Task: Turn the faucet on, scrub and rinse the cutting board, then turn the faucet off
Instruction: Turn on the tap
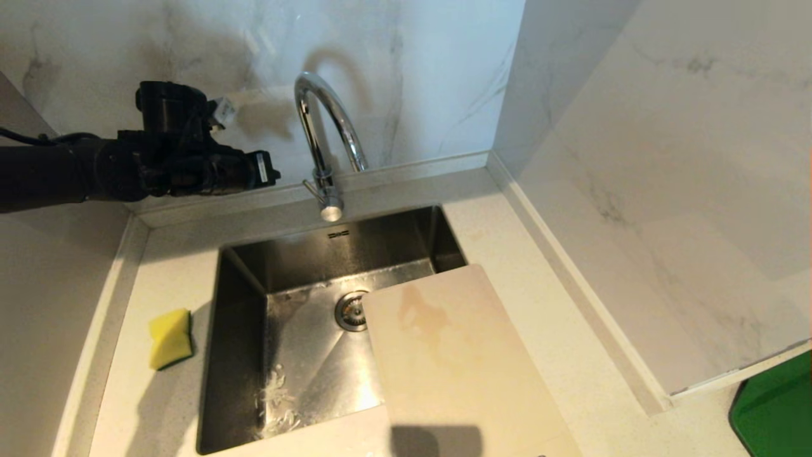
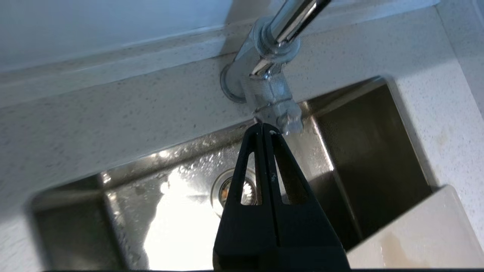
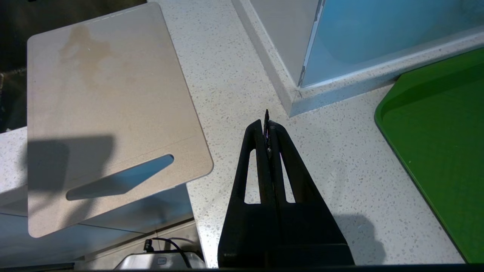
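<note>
Head view
- Left gripper (image 1: 269,170): upper left of the frame, arm reaching in from the left edge, held level above the back ledge, tips pointing toward the faucet; apart from it.
- Faucet (image 1: 323,127): upper centre, arched chrome spout rising against the marble wall; small side lever (image 1: 311,186) low on its stem.
- Sink (image 1: 241,330): steel basin at centre, drain (image 1: 350,311) in its floor, wet patches lower left.
- Cutting board (image 1: 457,368): lower centre-right, lying across the sink's right corner and the counter, brownish stain near its upper end.
- Sponge (image 1: 170,338): yellow, on the counter left of the sink, well apart from the board.
- Tray (image 1: 777,412): green, lower right corner.

Left wrist view
- Left gripper (image 2: 264,130): fingers pressed together, nothing between them; tips just below the faucet base (image 2: 270,94), contact cannot be told.
- Cutting board (image 2: 416,234): one corner at lower right.
- Drain (image 2: 227,189): behind the fingers, centre.

Right wrist view
- Right gripper (image 3: 266,126): fingers closed flat, holding nothing, over bare speckled counter (image 3: 340,158).
- Cutting board (image 3: 106,113): left half of the frame, slot handle (image 3: 121,177) at its lower end, overhanging the counter edge.
- Tray (image 3: 438,143): right edge.
</note>
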Tool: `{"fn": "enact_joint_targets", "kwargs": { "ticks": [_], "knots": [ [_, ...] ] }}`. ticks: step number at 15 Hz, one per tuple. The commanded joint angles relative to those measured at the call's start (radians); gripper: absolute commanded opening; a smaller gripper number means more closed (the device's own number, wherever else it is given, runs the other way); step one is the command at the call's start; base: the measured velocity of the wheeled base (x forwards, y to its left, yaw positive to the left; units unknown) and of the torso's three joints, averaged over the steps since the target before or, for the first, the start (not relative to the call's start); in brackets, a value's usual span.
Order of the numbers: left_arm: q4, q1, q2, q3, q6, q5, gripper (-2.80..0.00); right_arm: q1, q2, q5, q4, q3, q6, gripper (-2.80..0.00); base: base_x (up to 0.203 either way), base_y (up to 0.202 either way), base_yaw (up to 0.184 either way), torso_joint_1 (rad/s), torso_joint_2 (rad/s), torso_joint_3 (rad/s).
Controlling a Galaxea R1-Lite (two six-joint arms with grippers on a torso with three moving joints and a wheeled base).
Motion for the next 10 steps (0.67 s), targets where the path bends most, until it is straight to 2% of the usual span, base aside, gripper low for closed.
{"fn": "enact_joint_targets", "kwargs": {
  "ticks": [1,7,10],
  "knots": [
    [0.001,0.0,0.043,-0.036,-0.017,-0.001,-2.8,0.001,-0.002,0.0,0.0,0.002,0.0,-2.8,0.0,0.0,0.0,0.0,0.0,0.0],
    [-0.023,0.0,0.072,-0.046,-0.064,-0.01,-2.8,0.0,-0.002,0.0,0.0,0.002,0.0,-2.8,0.0,0.0,0.0,0.0,0.0,0.0],
    [-0.052,0.0,0.076,-0.046,-0.142,-0.042,-2.8,-0.001,-0.002,0.0,0.0,0.002,0.0,-2.8,0.0,0.0,0.0,0.0,0.0,0.0]
  ]
}}
